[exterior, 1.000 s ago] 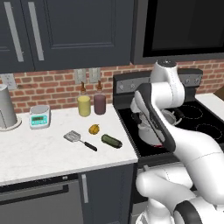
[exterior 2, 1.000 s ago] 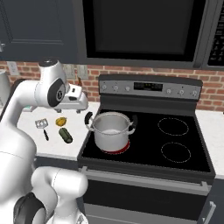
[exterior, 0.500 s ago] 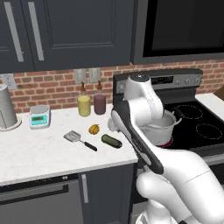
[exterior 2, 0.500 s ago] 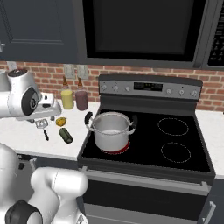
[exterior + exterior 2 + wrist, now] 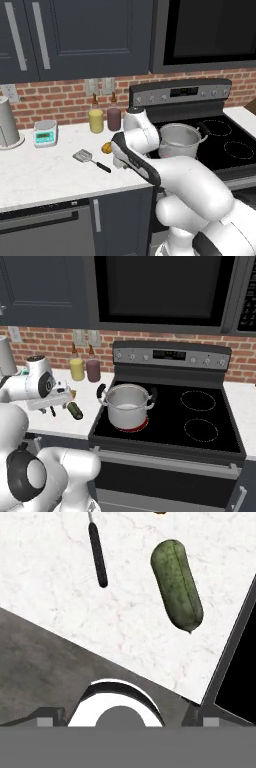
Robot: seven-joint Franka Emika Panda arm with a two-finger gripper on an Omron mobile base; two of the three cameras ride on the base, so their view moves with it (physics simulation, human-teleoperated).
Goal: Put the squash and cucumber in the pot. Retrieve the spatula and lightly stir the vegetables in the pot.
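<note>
Cucumber (image 5: 177, 584), upper right of the hand view, is judged firm and slick, best pinched mid-length by the released claw.

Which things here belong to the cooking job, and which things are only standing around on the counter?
For the job:
- squash
- cucumber
- pot
- spatula

Only standing around:
- yellow bottle
- dark purple bottle
- kitchen scale
- grey canister

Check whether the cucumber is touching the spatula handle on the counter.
Apart. The hand view shows bare white counter between the cucumber and the spatula handle along their whole visible length.
</note>
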